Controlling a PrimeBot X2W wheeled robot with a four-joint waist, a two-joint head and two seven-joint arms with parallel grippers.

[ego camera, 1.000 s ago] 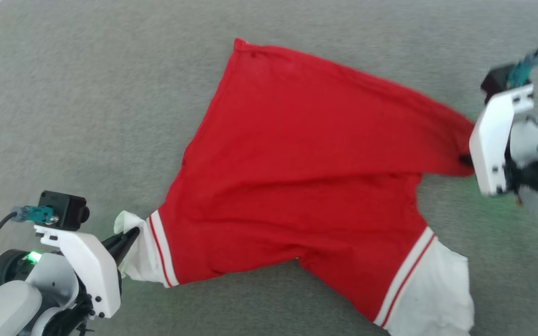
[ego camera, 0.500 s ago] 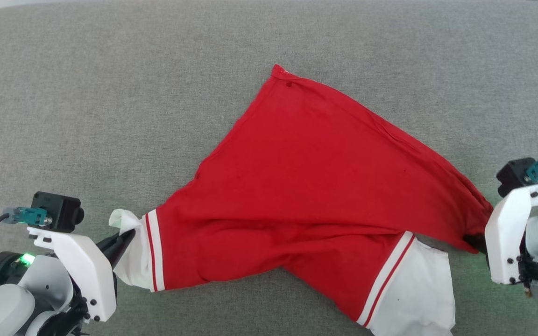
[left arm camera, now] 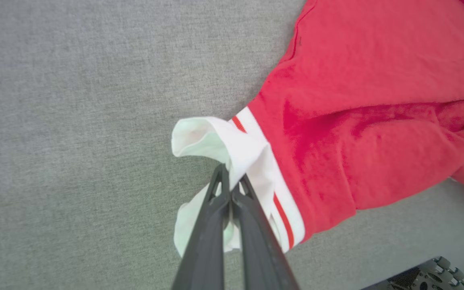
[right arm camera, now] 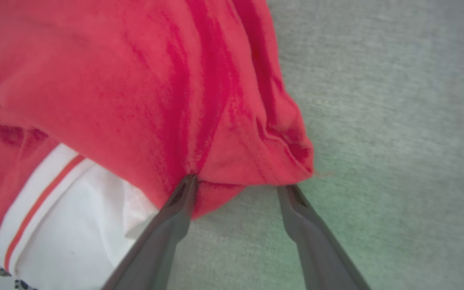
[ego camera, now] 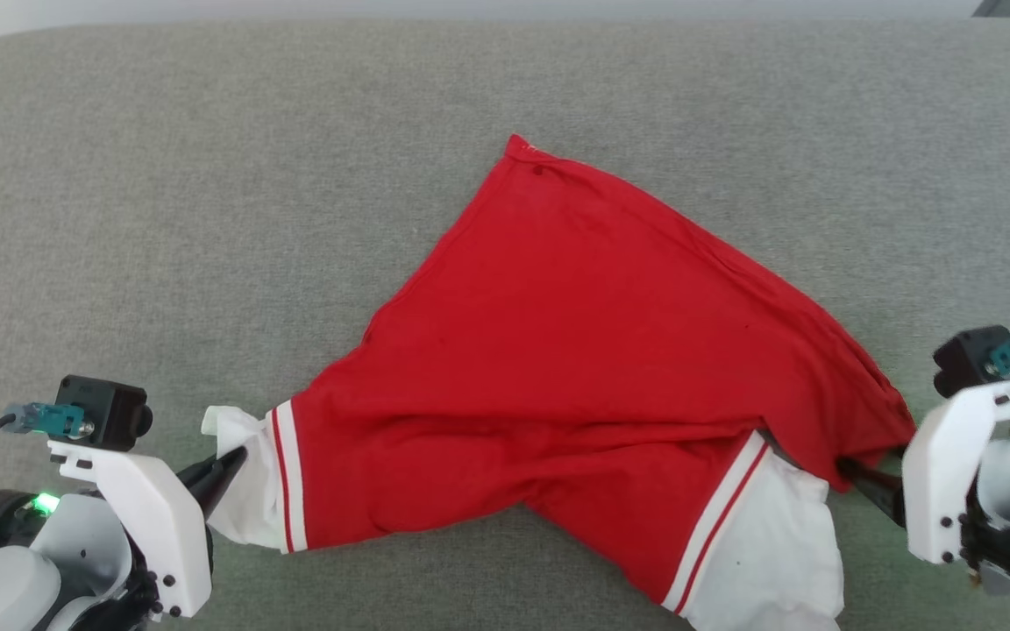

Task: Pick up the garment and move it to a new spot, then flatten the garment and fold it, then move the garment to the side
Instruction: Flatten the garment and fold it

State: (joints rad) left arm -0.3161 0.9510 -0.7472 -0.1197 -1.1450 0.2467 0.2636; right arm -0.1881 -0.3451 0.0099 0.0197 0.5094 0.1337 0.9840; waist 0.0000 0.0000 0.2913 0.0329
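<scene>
- The garment (ego camera: 593,368) is being shown spread on the grey fabric surface (ego camera: 207,219), with both white ends toward the robot.
- Its left white cuff (left arm camera: 232,145) is being clamped by the left gripper (left arm camera: 230,181), jaws pressed together on the cloth.
- The right gripper (right arm camera: 239,184) is being held with jaws apart at the red corner (right arm camera: 280,161), and one fingertip is touching the hem.

Your head view looks down on the garment (ego camera: 601,350), left wrist view close behind left gripper (left arm camera: 230,177), white cuff (left arm camera: 216,137) at its fingertips, right wrist view close behind right gripper (right arm camera: 240,185), red edge (right arm camera: 256,169) between its fingertips, garment shared by all.
</scene>
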